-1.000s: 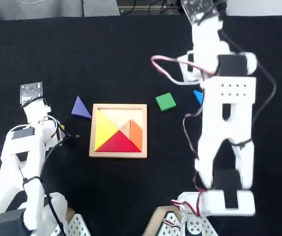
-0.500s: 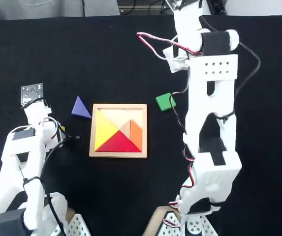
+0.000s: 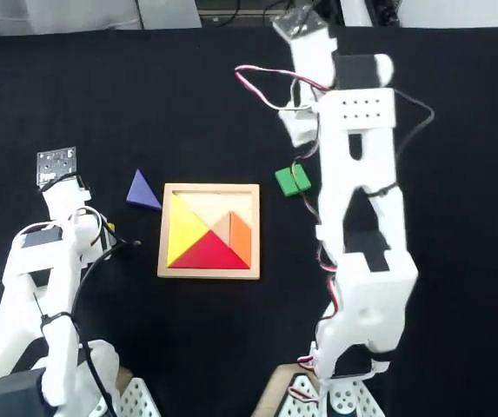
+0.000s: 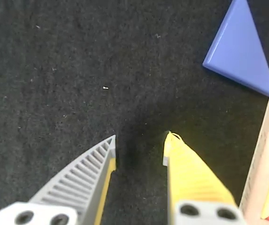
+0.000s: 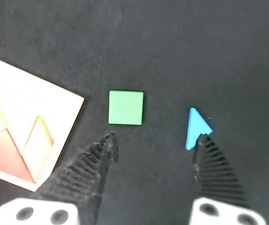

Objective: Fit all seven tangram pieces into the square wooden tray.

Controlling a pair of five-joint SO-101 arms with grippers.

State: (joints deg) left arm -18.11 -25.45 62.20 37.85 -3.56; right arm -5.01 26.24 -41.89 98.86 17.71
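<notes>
The square wooden tray [image 3: 209, 189] lies mid-table holding a yellow triangle [image 3: 184, 233], a red triangle [image 3: 209, 254] and an orange piece [image 3: 242, 238]; its far part shows pale wood. A violet-blue triangle [image 3: 142, 191] lies on the cloth just left of the tray, ahead of my open left gripper [image 4: 139, 145]. A green square [image 5: 126, 108] and a small blue triangle [image 5: 195, 127] lie right of the tray [image 5: 54, 101]. My right gripper [image 5: 154, 143] hovers open above and between them, holding nothing. In the high view the right arm [image 3: 353, 130] covers part of the green square [image 3: 288, 180].
Black cloth covers the whole table. The left arm [image 3: 44, 261] rests low at the near left, its gripper [image 3: 120, 238] close to the tray's left edge [image 4: 265, 154]. The right arm's base stands at the near edge, right of centre.
The right arm has swung left toward the tray, now hiding the blue triangle and part of the green square in the high view. The left arm and all pieces have stayed put.
</notes>
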